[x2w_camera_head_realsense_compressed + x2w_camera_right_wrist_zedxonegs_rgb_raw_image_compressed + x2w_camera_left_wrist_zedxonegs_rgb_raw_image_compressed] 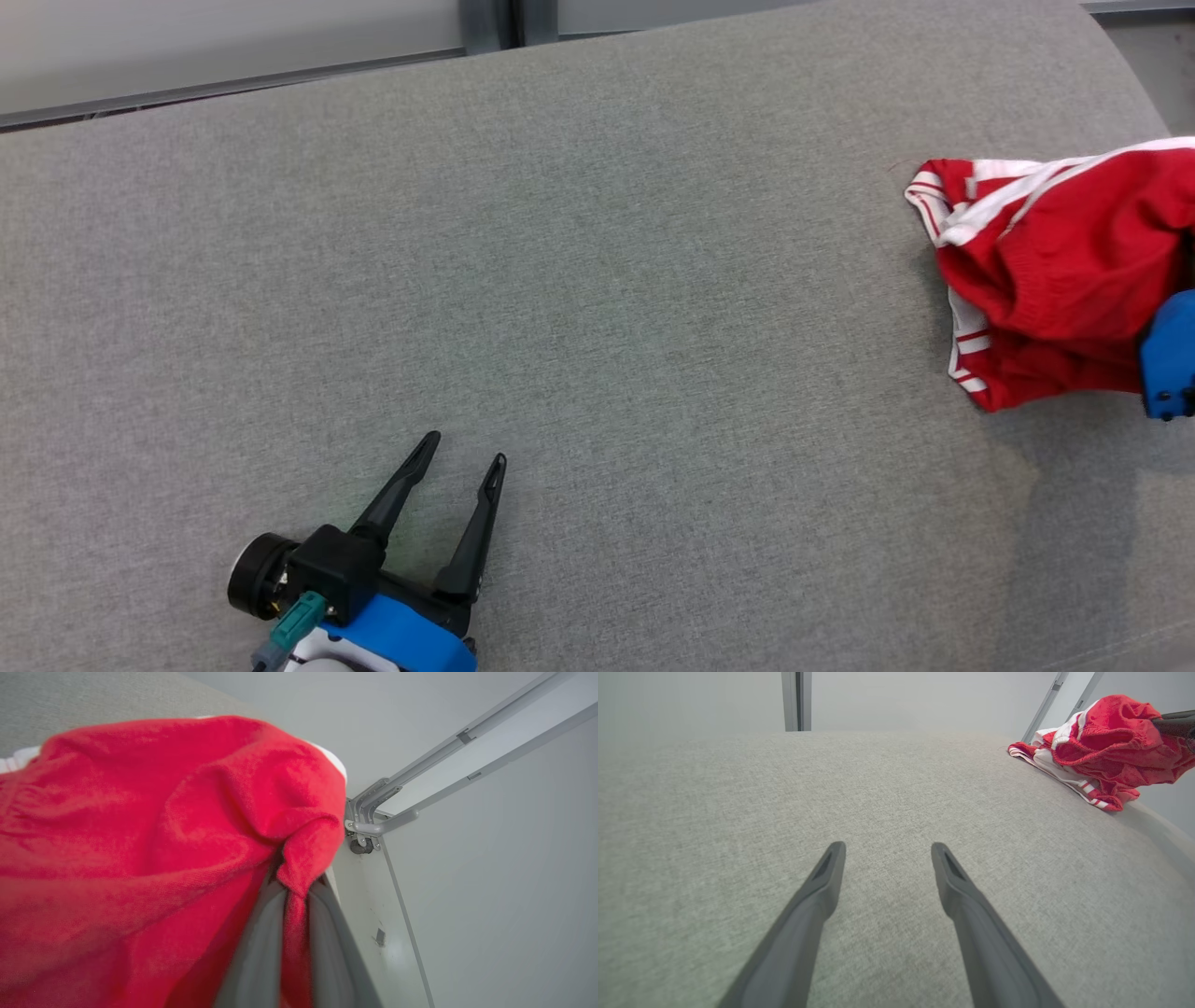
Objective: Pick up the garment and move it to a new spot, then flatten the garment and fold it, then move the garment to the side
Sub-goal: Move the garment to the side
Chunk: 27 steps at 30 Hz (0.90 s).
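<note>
Two claws are seen over a grey upholstered surface (597, 280). The left claw (465, 448) is held wide open and empty at the near left, with its fingers pointed across the bare cloth. The right claw (296, 891) is closed on a fold of the red garment (1055, 280), which is pinched between its fingers. The garment, trimmed with white stripes, is bunched at the surface's right edge, well apart from the left claw.

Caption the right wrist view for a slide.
Right gripper pinching a fold of the red garment, gray fabric surface behind.
</note>
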Available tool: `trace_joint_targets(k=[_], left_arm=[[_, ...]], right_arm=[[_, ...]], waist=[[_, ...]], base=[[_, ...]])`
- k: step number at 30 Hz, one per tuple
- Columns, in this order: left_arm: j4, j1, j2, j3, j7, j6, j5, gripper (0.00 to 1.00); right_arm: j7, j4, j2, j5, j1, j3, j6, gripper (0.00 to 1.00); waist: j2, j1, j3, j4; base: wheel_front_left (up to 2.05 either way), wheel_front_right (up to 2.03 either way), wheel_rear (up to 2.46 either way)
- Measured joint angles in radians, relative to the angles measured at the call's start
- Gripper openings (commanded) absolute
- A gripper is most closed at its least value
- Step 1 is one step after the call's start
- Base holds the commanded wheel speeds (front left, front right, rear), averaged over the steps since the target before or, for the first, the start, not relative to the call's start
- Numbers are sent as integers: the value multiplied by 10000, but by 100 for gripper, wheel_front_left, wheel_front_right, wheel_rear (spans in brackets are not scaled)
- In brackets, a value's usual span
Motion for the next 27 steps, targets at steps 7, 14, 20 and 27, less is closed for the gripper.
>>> trace_joint_targets(k=[7,14,20,27], left_arm=[[46,-147,82,251,-2,0,-19,100],[167,-176,-65,813,-2,0,90,100],[326,-166,-267,1578,-2,0,270,100],[583,-144,-752,2754,0,0,681,100]], right_arm=[[-59,-1143,694,-644,269,-2038,-2,100],[-1766,-1967,2443,-959,273,-2380,-2,100],[-3110,-1902,2871,247,620,-1590,-4,100],[-3296,-1747,2895,2899,1808,683,-6,100]], waist=[[0,0,219,270],[0,0,10,319],[0,0,-327,483],[0,-1,-827,1018]], base=[[0,0,0],[0,0,0],[0,0,0],[0,0,0]])
